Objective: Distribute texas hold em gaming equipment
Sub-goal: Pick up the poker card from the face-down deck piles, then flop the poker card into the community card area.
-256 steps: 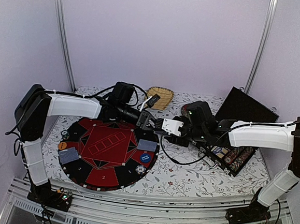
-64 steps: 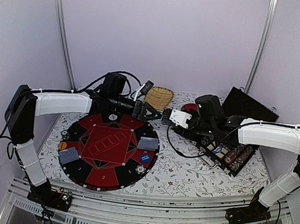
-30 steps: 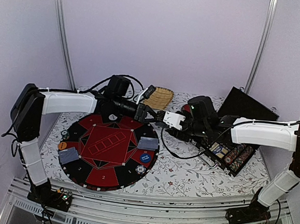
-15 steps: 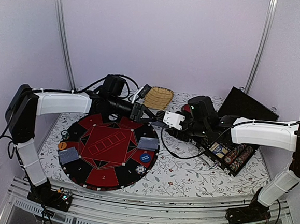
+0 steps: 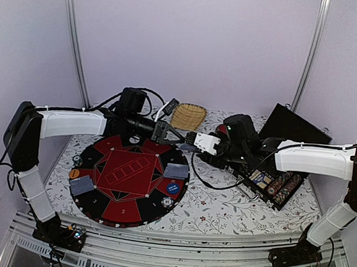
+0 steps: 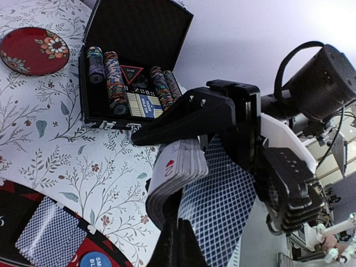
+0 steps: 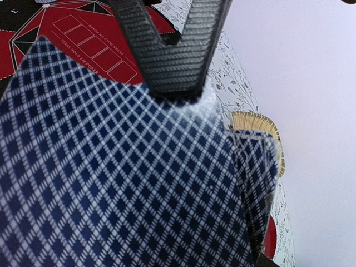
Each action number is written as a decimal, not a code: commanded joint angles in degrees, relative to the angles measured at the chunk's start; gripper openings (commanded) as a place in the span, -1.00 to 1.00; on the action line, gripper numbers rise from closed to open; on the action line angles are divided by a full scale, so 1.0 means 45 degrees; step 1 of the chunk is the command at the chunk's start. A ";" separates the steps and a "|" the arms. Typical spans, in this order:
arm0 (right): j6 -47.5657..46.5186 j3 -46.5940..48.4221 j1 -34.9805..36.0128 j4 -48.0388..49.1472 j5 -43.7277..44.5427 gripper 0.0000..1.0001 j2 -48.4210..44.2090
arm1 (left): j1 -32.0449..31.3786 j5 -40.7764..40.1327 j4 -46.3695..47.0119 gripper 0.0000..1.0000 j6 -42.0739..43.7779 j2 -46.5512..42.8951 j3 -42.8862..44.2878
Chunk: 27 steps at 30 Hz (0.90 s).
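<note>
Left fingers (image 7: pixel 167 55) clench, seemingly pinching the top card (image 6: pixel 219 206) of the deck (image 6: pixel 173 177) grasped by right fingers (image 6: pixel 189 114); basket (image 5: pixel 188 116) at twelve o'clock, chip case (image 5: pixel 272 185) at four, both apart.

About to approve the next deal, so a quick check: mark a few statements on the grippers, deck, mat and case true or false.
1. The right gripper is empty. False: it grips the deck.
2. The left gripper is shut on the top card. True.
3. The chip case has its lid closed. False: the lid stands open.
4. Two face-down cards lie on the round mat. True.
5. The red plate sits on the mat. False: it lies on the floral cloth beside the case.
</note>
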 commanded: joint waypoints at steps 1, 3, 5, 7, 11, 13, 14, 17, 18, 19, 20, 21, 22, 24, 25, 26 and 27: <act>0.0099 -0.0158 0.0008 0.0512 -0.0058 -0.05 0.0034 | 0.0221 0.0537 0.0310 -1.00 -0.0088 -0.0683 -0.0443; 0.0159 -0.0210 -0.0089 0.0527 -0.0128 -0.05 -0.0023 | 0.0336 0.0588 0.0324 -1.00 -0.0153 -0.0849 -0.0604; 0.0214 -0.0284 -0.0185 0.0579 -0.0182 -0.05 -0.0114 | 0.0462 0.0513 0.0317 -1.00 -0.0175 -0.1130 -0.0790; 0.0249 -0.0339 -0.0293 0.0619 -0.0201 -0.05 -0.0175 | 0.0578 0.0410 0.0316 -1.00 -0.0142 -0.1405 -0.0970; 0.0403 -0.0396 -0.0624 0.0639 -0.0221 -0.06 -0.0188 | 0.0977 0.0001 -0.0450 -1.00 0.0209 -0.2124 -0.1029; 0.0498 -0.0464 -0.0834 0.0732 -0.0233 -0.06 -0.0201 | 0.1236 -0.0457 -0.1476 -1.00 0.0595 -0.2567 -0.0888; 0.0510 -0.0486 -0.0932 0.0746 -0.0281 -0.06 -0.0225 | 0.1397 -0.0768 -0.1984 -1.00 0.0912 -0.2794 -0.0845; 0.0523 -0.0550 -0.1127 0.0812 -0.0321 -0.06 -0.0262 | 0.1843 -0.2009 -0.4107 -1.00 0.1814 -0.3548 -0.0485; 0.0515 -0.0531 -0.1164 0.0834 -0.0299 -0.06 -0.0269 | 0.1995 -0.2652 -0.4969 -1.00 0.2181 -0.3749 -0.0223; 0.0514 -0.0529 -0.1213 0.0836 -0.0302 -0.06 -0.0284 | 0.2117 -0.3374 -0.5992 -1.00 0.2554 -0.3926 0.0090; 0.0487 -0.0526 -0.1236 0.0830 -0.0302 -0.06 -0.0301 | 0.2205 -0.4322 -0.7053 -1.00 0.2908 -0.4063 0.0474; 0.0468 -0.0528 -0.1261 0.0836 -0.0299 -0.06 -0.0337 | 0.2226 -0.5443 -0.8055 -1.00 0.3277 -0.4146 0.0895; 0.0442 -0.0541 -0.1254 0.0839 -0.0302 -0.06 -0.0376 | 0.2212 -0.6704 -0.9151 -1.00 0.3621 -0.4166 0.1356; 0.0379 -0.0562 -0.1270 0.0832 -0.0383 -0.06 -0.0490 | 0.2181 -0.9252 -1.1155 -1.00 0.4032 -0.4095 0.2093; 0.0360 -0.0567 -0.1267 0.0831 -0.0397 -0.06 -0.0556 | 0.2140 -1.0481 -1.1870 -1.00 0.4145 -0.4006 0.2331; 0.0344 -0.0594 -0.1272 0.0841 -0.0416 -0.06 -0.0618 | 0.2035 -1.1543 -1.2448 -1.00 0.4203 -0.3860 0.2470; 0.0312 -0.0620 -0.1258 0.0840 -0.0436 -0.06 -0.0677 | 0.1954 -1.2533 -1.2931 -1.00 0.4213 -0.3701 0.2534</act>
